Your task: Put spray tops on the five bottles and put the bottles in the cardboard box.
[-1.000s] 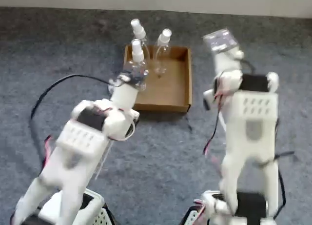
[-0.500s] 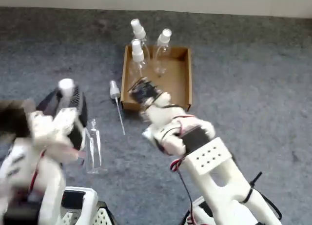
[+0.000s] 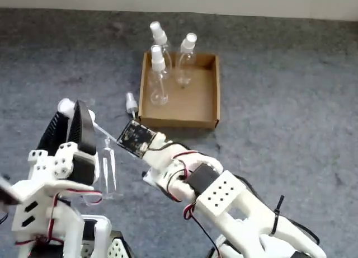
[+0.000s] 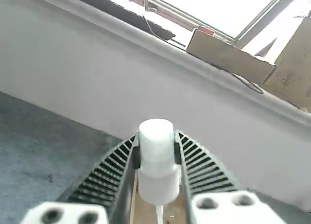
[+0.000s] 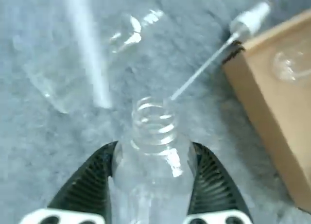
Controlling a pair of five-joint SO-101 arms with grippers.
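High view: the right arm's wrist board (image 3: 137, 137) covers its own pincer and whatever it carries. The left pincer (image 3: 70, 113) pinches a spray top (image 3: 66, 106), cap away from the arm, thin tube slanting towards that board. An uncapped bottle (image 3: 108, 168) lies on its side on the grey surface (image 3: 279, 101) between the arms. A loose spray top (image 3: 131, 103) lies just beside the cardboard box (image 3: 207, 101), which holds capped bottles (image 3: 158, 79); whether the far-corner one stands inside is unclear

Left wrist view: the tube is cut off at the edge

Right wrist view: the right pincer (image 5: 154, 151) clamps a clear bottle (image 5: 153, 129), open threaded neck pointing away from the wrist, body cut off
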